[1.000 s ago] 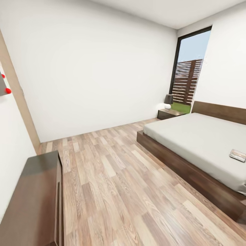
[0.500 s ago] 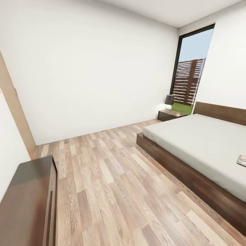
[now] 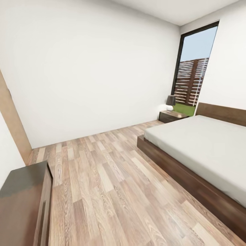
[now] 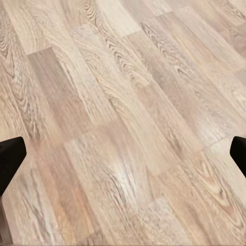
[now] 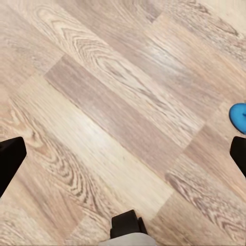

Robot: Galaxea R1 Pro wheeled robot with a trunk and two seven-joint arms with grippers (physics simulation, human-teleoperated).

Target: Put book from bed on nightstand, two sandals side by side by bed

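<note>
The bed [image 3: 205,147], with a dark wood frame and a pale mattress, lies at the right of the head view. One nightstand [image 3: 172,116] stands by its far corner, under the window. The book is out of view. The rounded blue end of one sandal [image 5: 239,117] shows on the plank floor in the right wrist view, close to one black fingertip [image 5: 239,154]. My right gripper [image 5: 123,159] is open over bare floor. My left gripper [image 4: 123,159] is also open, its fingertips wide apart above the planks.
A long low dark bench [image 3: 24,201] stands against the left wall, near me. A small lamp [image 3: 170,101] sits on the nightstand. A tall window [image 3: 194,75] is in the far right corner. Wood plank floor [image 3: 109,184] stretches between bench and bed.
The camera has moved forward, so the head view has spread outward. The book on the mattress has slid out past the right edge, and the bench shows less.
</note>
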